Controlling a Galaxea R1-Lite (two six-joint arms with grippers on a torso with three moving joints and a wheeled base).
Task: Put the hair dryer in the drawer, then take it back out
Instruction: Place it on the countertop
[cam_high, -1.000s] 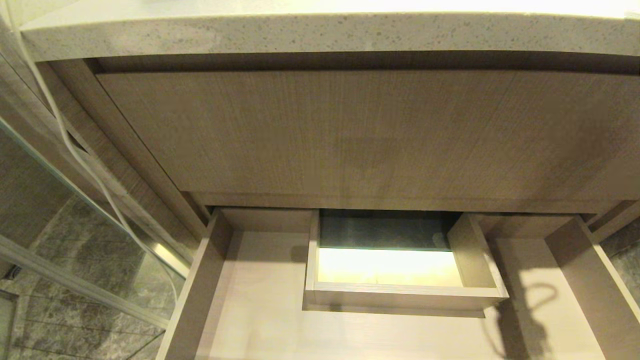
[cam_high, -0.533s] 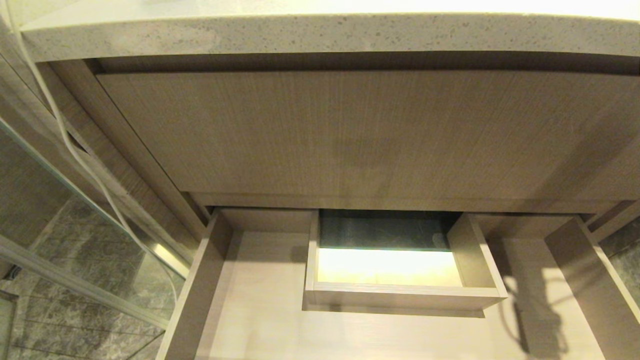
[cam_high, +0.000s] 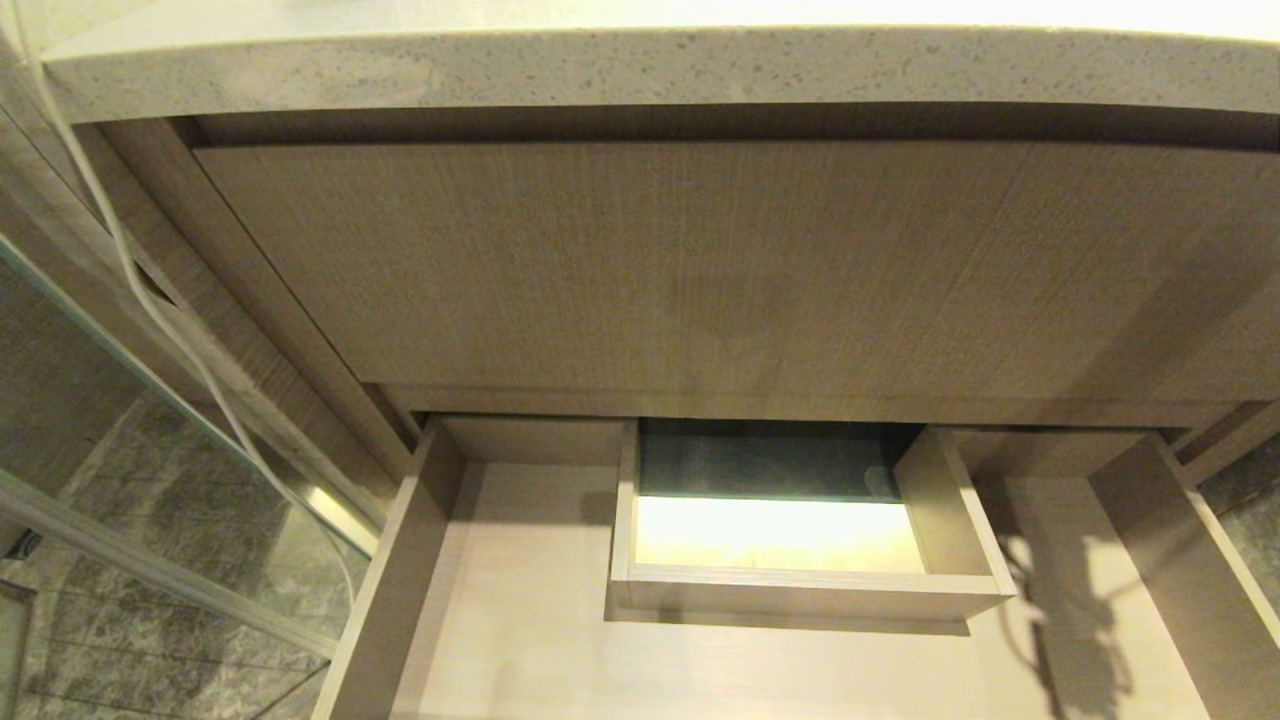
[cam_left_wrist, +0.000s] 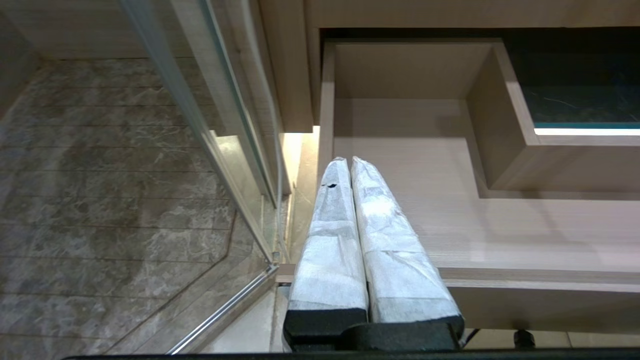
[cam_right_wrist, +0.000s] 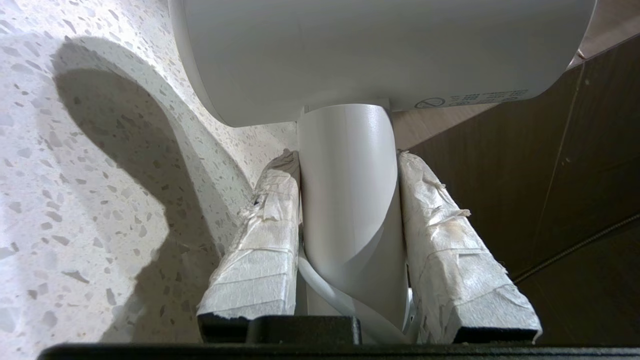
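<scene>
Tape-wrapped right tool (cam_right_wrist: 350, 165) clamps smooth white hair dryer (cam_right_wrist: 350, 200) handle; left tool (cam_left_wrist: 348, 165) clenched, empty.

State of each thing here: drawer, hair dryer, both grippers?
Drawer: pulled open, nothing in the part that shows.
Hair dryer: held by its handle, above the speckled counter.
Right gripper: shut on the hair dryer.
Left gripper: shut, empty, by the drawer's edge.

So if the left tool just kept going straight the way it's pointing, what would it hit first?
Probably the drawer: the shut left tool points over its front edge toward the bare floor inside, beside the boxed cut-out. Depth is hard to judge.
</scene>
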